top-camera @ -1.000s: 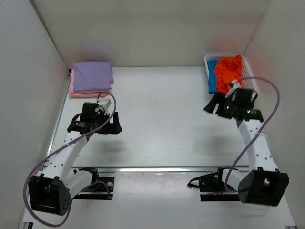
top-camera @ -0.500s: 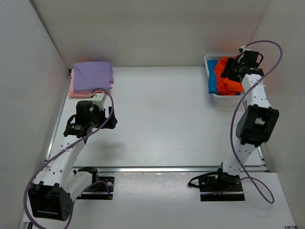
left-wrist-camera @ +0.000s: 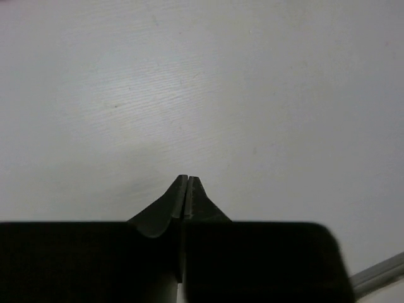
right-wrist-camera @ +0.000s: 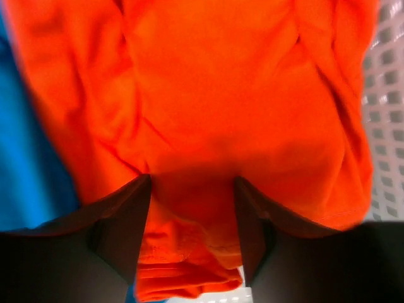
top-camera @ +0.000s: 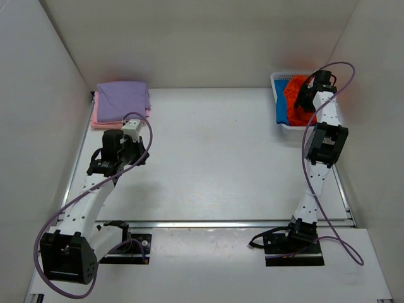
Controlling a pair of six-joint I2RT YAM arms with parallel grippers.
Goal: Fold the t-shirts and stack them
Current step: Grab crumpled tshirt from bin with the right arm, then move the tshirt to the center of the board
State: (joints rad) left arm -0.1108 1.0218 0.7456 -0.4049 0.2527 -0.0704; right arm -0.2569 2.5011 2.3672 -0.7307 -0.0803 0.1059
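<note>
Right end effector (right-wrist-camera: 192, 179) is spread open right over the orange-red t-shirt (right-wrist-camera: 208, 95), which sits crumpled in the white basket (right-wrist-camera: 391, 82) at the desk's (top-camera: 214, 145) far right corner, with a blue t-shirt (right-wrist-camera: 25, 164) just beside it. I'd go a touch deeper and pinch only orange cloth, not blue or mesh, then lift straight up. Left end effector (left-wrist-camera: 187, 180) is closed on nothing, hovering over the desk.

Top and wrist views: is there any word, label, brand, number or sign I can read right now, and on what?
None can be read in any view.
The orange-red t-shirt, blue t-shirt, lavender t-shirt and pink t-shirt show plain cloth, with no print or tag.
The white mesh basket shows no label.
The arms show no marking large enough to read.
</note>
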